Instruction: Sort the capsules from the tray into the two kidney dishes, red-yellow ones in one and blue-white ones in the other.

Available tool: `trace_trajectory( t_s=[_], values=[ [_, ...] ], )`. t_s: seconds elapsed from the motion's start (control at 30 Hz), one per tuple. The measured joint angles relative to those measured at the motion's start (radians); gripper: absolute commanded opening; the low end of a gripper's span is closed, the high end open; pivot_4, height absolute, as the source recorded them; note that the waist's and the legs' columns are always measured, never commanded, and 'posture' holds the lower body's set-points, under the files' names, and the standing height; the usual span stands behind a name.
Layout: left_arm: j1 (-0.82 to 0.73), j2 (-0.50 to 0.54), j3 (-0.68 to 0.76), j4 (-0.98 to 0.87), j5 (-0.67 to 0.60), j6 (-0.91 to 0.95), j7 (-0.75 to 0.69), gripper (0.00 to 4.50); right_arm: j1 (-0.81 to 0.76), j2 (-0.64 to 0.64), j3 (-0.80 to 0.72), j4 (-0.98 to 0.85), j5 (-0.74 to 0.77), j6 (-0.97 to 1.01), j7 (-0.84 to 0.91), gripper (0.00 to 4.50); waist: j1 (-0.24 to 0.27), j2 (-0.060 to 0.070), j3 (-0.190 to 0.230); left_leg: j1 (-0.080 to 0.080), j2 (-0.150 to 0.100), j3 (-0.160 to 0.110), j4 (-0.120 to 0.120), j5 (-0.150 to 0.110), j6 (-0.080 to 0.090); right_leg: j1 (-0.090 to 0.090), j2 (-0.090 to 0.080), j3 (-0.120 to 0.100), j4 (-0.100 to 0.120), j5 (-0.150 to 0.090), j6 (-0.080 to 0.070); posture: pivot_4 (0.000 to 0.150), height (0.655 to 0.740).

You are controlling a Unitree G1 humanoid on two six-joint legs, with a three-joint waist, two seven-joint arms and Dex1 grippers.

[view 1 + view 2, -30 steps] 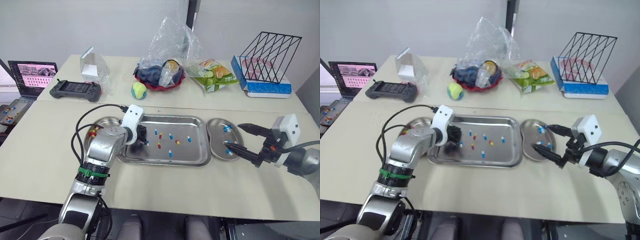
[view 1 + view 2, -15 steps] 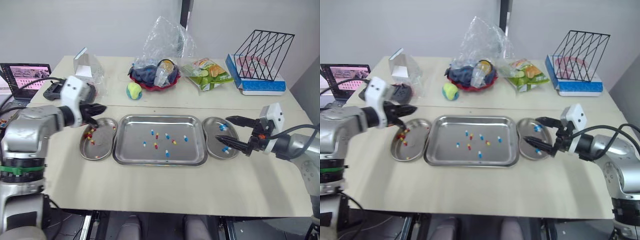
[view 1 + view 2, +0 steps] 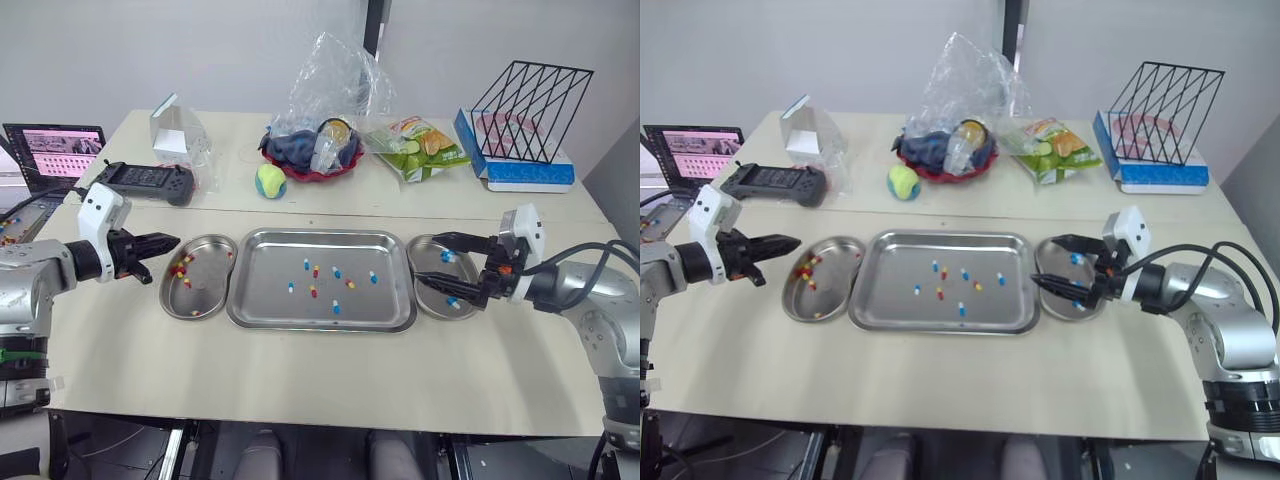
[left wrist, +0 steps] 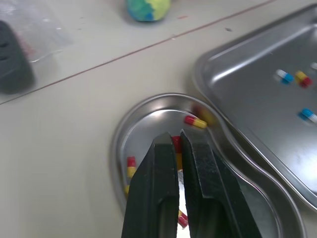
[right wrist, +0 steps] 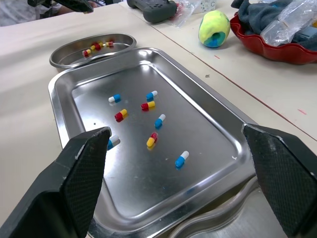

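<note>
**While the left arm brings a capsule to the left dish, the loose capsules lie nearer the right arm**

Head view: the tray [image 3: 320, 325] sits between the two dishes, with mixed capsules [image 3: 330, 285] scattered across its middle. The right gripper [image 3: 430, 258] hangs over the right dish [image 3: 432, 312], which holds blue-white ones. Its jaws are spread wide and aimed at the tray. The left gripper [image 3: 168, 241] is out beyond the far side of the left dish [image 3: 205, 305], which holds red-yellow ones, so it is the farther of the two from the tray.

Left wrist view: the fingers [image 4: 158, 188] are drawn together to a thin slit with a red-yellow capsule held between them. The left dish lies just past their tips.

Right wrist view: the tray lies straight ahead between the wide-set fingers [image 5: 84, 168]. The nearest piece is a blue-white capsule [image 5: 181, 158]. Its long axis seems to slant across the fingers' line, though the angle is hard to judge from here. The capsules lie well apart, so there is room to come down around one. The smooth steel floor would likely let it skid, and the raised rim has to be cleared first.
</note>
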State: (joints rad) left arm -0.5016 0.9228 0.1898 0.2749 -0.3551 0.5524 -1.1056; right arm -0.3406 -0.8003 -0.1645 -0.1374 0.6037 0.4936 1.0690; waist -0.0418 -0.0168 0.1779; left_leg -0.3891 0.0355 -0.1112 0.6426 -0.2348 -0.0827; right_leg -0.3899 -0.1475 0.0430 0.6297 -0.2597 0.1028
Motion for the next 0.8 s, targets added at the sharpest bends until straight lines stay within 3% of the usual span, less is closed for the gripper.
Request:
trace_trajectory(
  t_s=[0.53,0.8],
  values=[
    [-0.011,-0.021,-0.133,0.075,0.061,-0.093,-0.050,0.04,0.145,-0.076,-0.136,-0.097,0.089,0.083,0.032,4.50,-0.001,0.000,0.000,0.000,0.000,0.000,0.000,0.000,0.000,0.000,0.000,0.000,0.001,0.000,0.000,0.150,0.7380],
    [-0.048,-0.023,-0.136,0.137,0.078,-0.129,-0.058,2.75,0.175,-0.077,-0.163,-0.112,0.089,0.085,0.018,4.50,-0.001,0.000,0.000,0.000,0.000,0.000,0.000,0.000,0.000,0.000,0.000,0.000,0.001,0.000,0.000,0.150,0.7380]
  ],
)
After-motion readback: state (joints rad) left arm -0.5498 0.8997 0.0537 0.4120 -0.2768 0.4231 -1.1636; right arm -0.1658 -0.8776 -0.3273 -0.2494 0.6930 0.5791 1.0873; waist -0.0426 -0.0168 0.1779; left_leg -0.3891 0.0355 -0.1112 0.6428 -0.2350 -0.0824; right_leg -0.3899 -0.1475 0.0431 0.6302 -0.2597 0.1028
